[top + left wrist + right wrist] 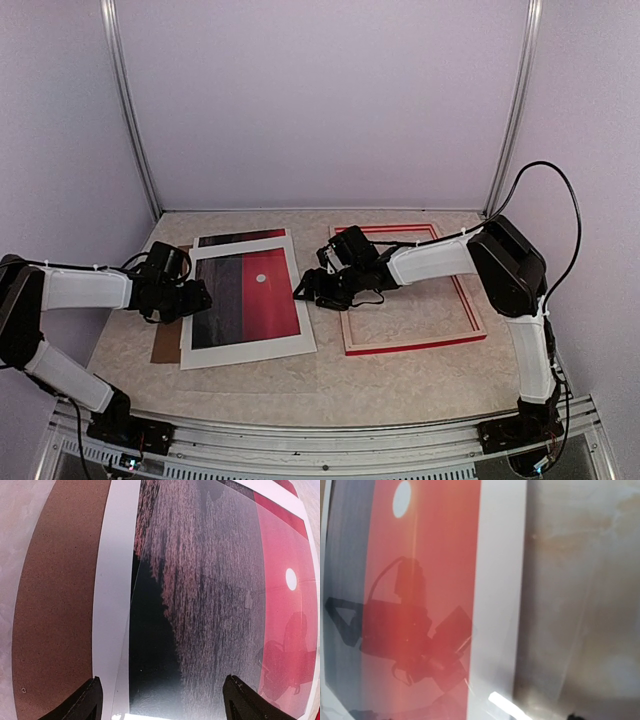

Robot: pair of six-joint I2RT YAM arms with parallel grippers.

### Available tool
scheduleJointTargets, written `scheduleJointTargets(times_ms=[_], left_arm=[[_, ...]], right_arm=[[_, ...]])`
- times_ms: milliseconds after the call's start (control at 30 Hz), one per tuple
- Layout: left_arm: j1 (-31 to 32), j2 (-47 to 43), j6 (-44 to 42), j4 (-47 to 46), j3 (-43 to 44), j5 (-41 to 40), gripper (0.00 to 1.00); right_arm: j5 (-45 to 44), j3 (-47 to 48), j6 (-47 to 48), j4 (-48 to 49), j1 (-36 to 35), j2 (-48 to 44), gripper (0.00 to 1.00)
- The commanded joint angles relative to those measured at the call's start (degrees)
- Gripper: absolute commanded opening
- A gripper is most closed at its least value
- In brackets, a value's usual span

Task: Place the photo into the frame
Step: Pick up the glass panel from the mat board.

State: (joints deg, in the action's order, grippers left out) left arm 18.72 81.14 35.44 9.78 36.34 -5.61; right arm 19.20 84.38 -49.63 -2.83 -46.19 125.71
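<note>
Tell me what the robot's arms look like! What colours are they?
The left arm and right arm are both made of white tube-shaped links joined by chunky black joints, on black bases. The left end effector and right end effector are black, each with two fingers. A thin black cable loops out from the right arm.

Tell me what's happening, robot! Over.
Left hand open, right hand open, flanking the photo. Photo outside the frame. White mat around it.

Red-and-dark photo point(245, 298) lies flat, left of the red frame point(415, 345).
</note>
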Motion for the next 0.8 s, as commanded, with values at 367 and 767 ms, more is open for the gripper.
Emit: scheduleJointTargets(times_ms=[367, 767], left_arm=[[1.51, 4.85, -1.43, -2.91, 0.3, 0.54, 0.82], [2.43, 3.66, -0.56, -6.8, -3.04, 3.32, 0.81]], right_arm=[[0.18, -3.24, -2.58, -2.08, 0.18, 3.61, 0.75], [2.58, -6.45, -8.62, 4.76, 0.23, 2.62, 0.69]])
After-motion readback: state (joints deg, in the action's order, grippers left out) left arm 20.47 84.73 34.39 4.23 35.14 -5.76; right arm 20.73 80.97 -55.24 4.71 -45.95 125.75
